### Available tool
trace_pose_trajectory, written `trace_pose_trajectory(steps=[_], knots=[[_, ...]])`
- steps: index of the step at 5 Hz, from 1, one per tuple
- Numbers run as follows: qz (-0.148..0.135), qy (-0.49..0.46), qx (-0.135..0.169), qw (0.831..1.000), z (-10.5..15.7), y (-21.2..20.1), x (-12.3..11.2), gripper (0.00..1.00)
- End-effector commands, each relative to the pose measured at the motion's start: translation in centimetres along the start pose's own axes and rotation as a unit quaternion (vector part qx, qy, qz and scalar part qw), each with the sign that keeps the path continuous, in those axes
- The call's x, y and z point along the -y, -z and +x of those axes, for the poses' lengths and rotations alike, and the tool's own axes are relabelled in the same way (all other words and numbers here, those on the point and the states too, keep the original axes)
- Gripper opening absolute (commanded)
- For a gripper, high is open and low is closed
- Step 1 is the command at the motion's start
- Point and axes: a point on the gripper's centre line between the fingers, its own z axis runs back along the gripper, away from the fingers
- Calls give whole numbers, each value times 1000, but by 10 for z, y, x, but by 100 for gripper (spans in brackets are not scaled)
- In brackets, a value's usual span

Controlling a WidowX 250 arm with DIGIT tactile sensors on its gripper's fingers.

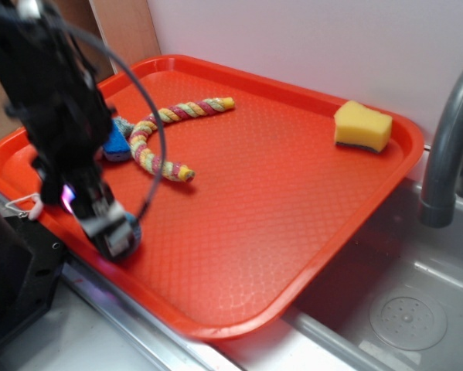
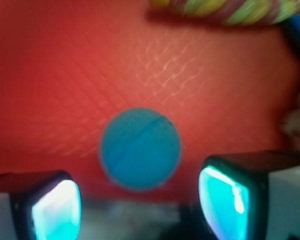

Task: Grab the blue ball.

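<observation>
Fingers: nearest your wrist lens, two glowing pads (image 2: 57, 210), one low at each side of the view, blurred.
Gripper: the gripper (image 1: 117, 232) sits low at the front-left edge of the tray (image 1: 293, 232), arm reaching in from the counter's left side.
Jaws: you have them spread wide; they hold nothing, and the ball lies in the gap just ahead of the pads.
Blue ball: the blue ball (image 2: 140, 149) rests on the tray floor near its front-left rim. In the exterior view you see only a sliver beside the gripper.
Contact: apart from both pads in the wrist view; whether the tips already flank it you cannot tell.
Handling, judged: light and probably soft. The surface reads smooth here, but blur hides the texture. Expect it to give under squeeze, and to roll if you nudge one side first.
Grip point, judged: take it across its widest middle, pads on opposite sides; a seam line crosses it but should not matter.
Count, ball: one.
Count, rope toy: one multicoloured rope toy (image 1: 169, 139), back-left of the tray.
Count, blue pad: one flat blue piece (image 1: 117, 145) touching the rope; not your target.
Count, sponge: one yellow sponge (image 1: 362, 126), back-right corner of the tray.
Count, faucet: one grey faucet (image 1: 447, 147), over the sink (image 1: 409, 309) at the counter's right edge.
</observation>
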Motion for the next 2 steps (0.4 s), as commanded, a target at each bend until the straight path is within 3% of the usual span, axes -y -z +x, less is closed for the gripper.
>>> trace_pose_trajectory(steps=[1, 2], knots=[[-3, 23, -10, 1000, 12, 36, 4, 7], [3, 37, -5, 999, 10, 20, 8, 0]])
